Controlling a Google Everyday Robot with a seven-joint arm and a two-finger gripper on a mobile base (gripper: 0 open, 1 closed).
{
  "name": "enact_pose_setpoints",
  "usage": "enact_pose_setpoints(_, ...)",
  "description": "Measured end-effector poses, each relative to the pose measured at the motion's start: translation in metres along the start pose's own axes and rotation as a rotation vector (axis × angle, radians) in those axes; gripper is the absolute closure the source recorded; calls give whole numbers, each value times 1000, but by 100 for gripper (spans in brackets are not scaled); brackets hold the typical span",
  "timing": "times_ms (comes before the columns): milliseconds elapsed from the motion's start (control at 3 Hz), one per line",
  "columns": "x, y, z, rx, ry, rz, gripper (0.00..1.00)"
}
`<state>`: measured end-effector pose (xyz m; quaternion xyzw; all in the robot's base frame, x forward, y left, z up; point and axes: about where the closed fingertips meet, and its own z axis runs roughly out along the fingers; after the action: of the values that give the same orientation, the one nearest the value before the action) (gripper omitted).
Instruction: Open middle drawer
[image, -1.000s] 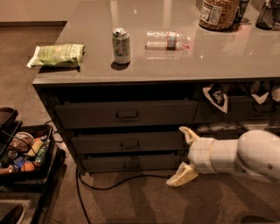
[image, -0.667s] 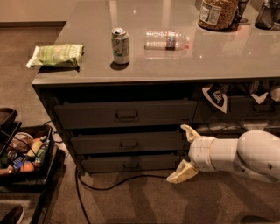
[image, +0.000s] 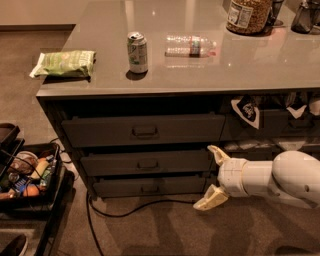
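The middle drawer (image: 145, 163) is the wide dark-grey front between the top and bottom drawers of the counter unit, with a small rectangular handle (image: 148, 164) at its centre. Its front stands about level with its neighbours. My gripper (image: 214, 176) is open, its two pale fingers spread one above the other. It hovers just right of the drawer's right end, well right of the handle and not touching it. The white arm (image: 280, 178) comes in from the right.
Top drawer (image: 144, 130) and bottom drawer (image: 149, 187) flank it. On the counter lie a green bag (image: 65, 63), a can (image: 137, 52) and a water bottle (image: 191, 45). A black bin of items (image: 27, 175) stands at left. A cable (image: 130, 210) crosses the floor.
The gripper has shifted slightly to the right and a little down. The drawers look unchanged.
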<state>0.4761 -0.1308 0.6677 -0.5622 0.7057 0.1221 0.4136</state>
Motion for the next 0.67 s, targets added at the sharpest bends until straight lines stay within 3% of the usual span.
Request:
enact_pose_setpoints(333,42,-16,34,-53,-27,-44,0)
enact_pose_setpoints(667,73,-33,80,-82,-57,-134,0)
